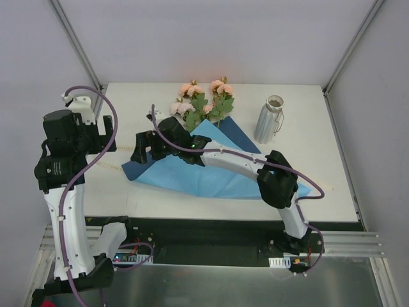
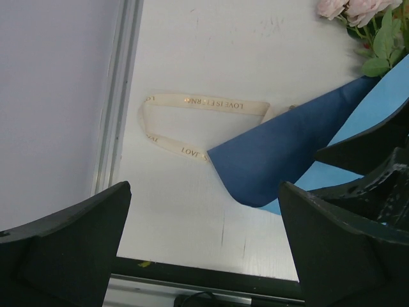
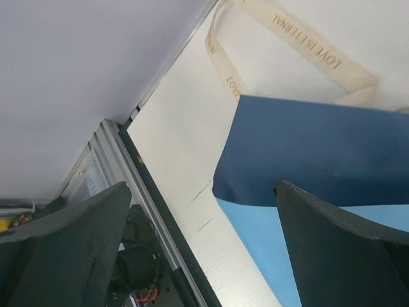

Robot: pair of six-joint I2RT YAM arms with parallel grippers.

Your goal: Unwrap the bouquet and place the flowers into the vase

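White desk (image 1: 332, 160) carries a blue paper sheet (image 1: 192, 179). The sheet is opened out flat, with its left corner folded over to show a darker blue side.

- **Right hand** (image 1: 142, 148): positioned over the sheet's left corner, fingers wide apart and gripping nothing. Contact with the paper cannot be determined.
- **Left hand** (image 1: 105, 135): positioned just left of the sheet, fingers likewise wide apart and gripping nothing.
- **Flowers** (image 1: 204, 102): peach and pale pink with green leaves, lying at the sheet's far edge. The blooms lie beyond the paper and the stems run onto it.
- **Vase** (image 1: 268, 120): standing upright just beside the sheet's far right edge, apart from the flowers.
- **Cream ribbon** (image 2: 192, 102): gold-lettered, lying loose on the desk and running up to the sheet's folded corner.
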